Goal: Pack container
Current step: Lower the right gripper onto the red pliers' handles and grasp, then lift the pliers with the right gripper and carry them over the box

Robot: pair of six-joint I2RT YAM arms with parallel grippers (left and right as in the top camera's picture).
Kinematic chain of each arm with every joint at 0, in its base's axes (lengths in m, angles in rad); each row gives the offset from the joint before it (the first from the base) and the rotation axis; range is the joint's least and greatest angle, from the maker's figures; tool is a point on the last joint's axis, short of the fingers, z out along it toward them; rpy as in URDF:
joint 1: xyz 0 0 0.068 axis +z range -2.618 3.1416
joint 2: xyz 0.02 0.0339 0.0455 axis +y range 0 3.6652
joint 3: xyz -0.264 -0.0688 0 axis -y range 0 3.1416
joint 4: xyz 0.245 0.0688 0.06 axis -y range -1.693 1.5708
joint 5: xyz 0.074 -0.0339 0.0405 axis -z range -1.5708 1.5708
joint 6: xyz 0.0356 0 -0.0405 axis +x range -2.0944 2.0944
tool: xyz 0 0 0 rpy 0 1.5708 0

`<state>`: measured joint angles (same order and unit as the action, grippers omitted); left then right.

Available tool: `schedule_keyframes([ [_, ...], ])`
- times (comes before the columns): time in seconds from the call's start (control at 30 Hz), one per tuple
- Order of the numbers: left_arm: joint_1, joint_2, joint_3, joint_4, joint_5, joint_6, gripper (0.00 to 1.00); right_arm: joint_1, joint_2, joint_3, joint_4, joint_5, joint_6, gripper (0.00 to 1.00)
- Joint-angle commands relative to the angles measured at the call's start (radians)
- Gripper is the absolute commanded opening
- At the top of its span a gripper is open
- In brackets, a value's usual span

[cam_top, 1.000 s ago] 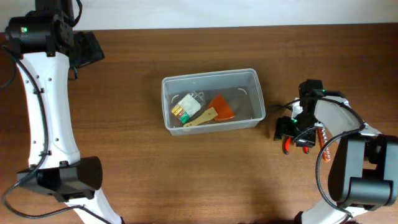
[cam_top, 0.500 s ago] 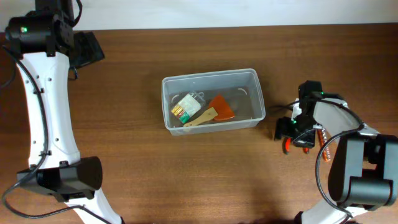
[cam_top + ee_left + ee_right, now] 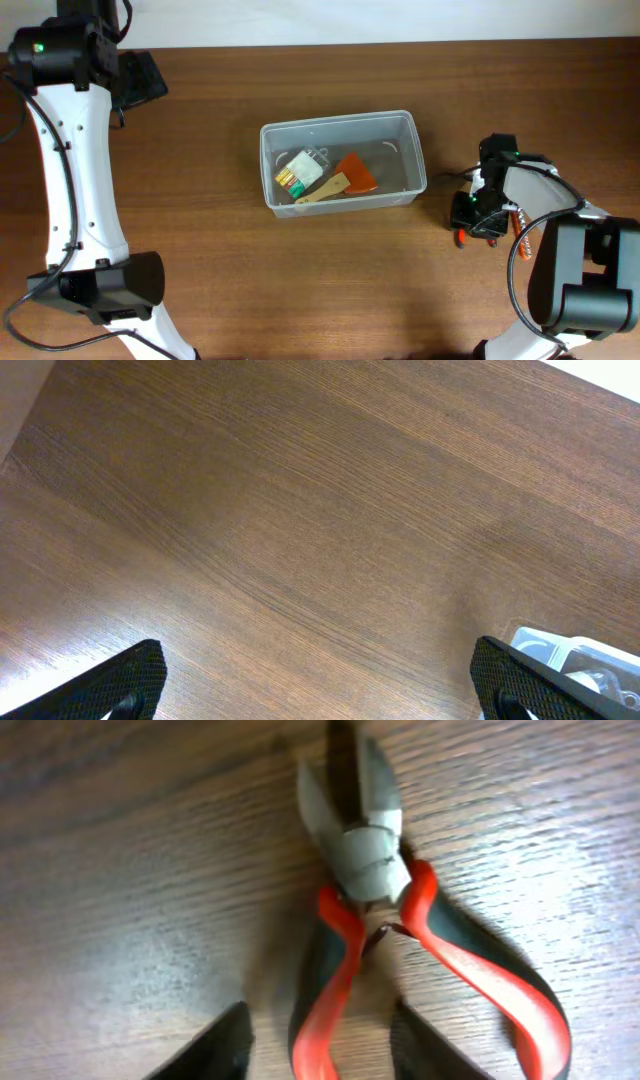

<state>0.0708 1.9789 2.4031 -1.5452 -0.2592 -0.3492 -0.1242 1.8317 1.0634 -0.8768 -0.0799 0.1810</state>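
The clear plastic rectangular container (image 3: 266, 170) sits mid-desk (image 3: 300, 290), some small items inside. Just right of it, the right jaws stand part-open astride one handle of red-and-black-handled steel cutters (image 3: 372, 870), seemingly to pack them. The left jaws hang wide open, empty.

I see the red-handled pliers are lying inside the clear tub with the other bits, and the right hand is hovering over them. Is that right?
Not quite. The pliers lie on the bare wooden table, outside the container. The right wrist view shows wood all round them. The right hand is indeed over them.
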Motion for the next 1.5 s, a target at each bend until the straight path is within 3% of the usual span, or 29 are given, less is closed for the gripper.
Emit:
schedule_keyframes([
  [0.0, 0.0, -0.008, 0.002, -0.001, 0.001, -0.006, 0.99, -0.002, 0.01, -0.025, 0.011, -0.014, -0.003, 0.33],
  [0.63, 0.0, -0.008, 0.002, -0.001, 0.001, -0.006, 0.99, -0.002, 0.01, -0.024, 0.021, -0.013, -0.003, 0.04],
  [0.87, 0.0, -0.008, 0.002, -0.001, 0.001, -0.006, 0.99, -0.003, 0.009, 0.025, 0.01, -0.013, -0.004, 0.04],
  [1.47, 0.0, -0.008, 0.002, -0.001, 0.001, -0.006, 0.99, 0.03, 0.009, 0.625, -0.318, 0.047, -0.073, 0.04],
])
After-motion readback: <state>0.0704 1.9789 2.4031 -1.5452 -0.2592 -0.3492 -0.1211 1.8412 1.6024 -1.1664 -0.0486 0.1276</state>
